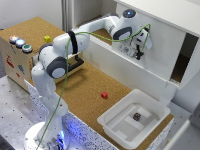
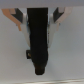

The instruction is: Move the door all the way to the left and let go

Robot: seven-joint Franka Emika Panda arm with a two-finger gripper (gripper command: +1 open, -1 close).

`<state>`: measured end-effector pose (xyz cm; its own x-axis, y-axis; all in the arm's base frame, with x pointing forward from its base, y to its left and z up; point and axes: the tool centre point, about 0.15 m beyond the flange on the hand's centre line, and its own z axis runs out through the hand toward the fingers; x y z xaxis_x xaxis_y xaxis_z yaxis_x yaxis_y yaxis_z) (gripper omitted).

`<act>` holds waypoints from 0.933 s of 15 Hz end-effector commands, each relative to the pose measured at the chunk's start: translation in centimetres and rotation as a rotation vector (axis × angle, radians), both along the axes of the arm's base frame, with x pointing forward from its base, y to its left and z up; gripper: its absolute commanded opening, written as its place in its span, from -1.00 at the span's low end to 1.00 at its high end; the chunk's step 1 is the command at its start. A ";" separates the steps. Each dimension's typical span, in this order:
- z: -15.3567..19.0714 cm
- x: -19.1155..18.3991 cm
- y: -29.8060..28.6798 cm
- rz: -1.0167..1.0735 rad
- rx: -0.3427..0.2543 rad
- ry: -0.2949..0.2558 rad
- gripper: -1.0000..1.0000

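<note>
- While the arm [image 1: 60, 55] reaches across the cork-topped table [image 1: 80, 90], its gripper [image 1: 137, 51] sits against the front of the door [image 1: 160, 50], the white sliding panel of the white cabinet [image 1: 165, 12].
- Seen from the wrist view, the gripper [image 2: 39, 17] has its two fingers [image 2: 17, 22] standing on either side of a dark upright bar, the handle [image 2: 38, 40], which runs between them against the pale panel.
- The fingers press the handle from both sides, holding it between them.
- The door covers the middle of the cabinet front in the exterior view, with a dark opening [image 1: 181, 65] showing at its edge toward the exterior view's right.
- A green cable [image 1: 90, 35] runs along the arm from the base up to the wrist.
- On the cork surface lies a small red block [image 1: 104, 95], well apart from the gripper.
- A white plastic tray [image 1: 112, 120] stands near the table's edge and holds a small dark cube [image 1: 136, 116].
- A wooden box [image 1: 15, 60] at the exterior view's left carries three round buttons [image 1: 20, 43] on top, and a yellow block [image 1: 47, 38] lies just beside them.
</note>
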<state>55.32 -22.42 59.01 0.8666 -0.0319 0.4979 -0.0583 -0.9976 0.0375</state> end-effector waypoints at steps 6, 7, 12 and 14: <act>-1.3 2.6 4.3 -0.032 -0.058 0.018 -1.00; -1.3 2.7 4.6 -0.031 -0.063 0.020 -1.00; -1.4 3.0 6.0 -0.021 -0.069 0.025 -1.00; -1.3 3.2 6.5 -0.021 -0.079 0.025 -1.00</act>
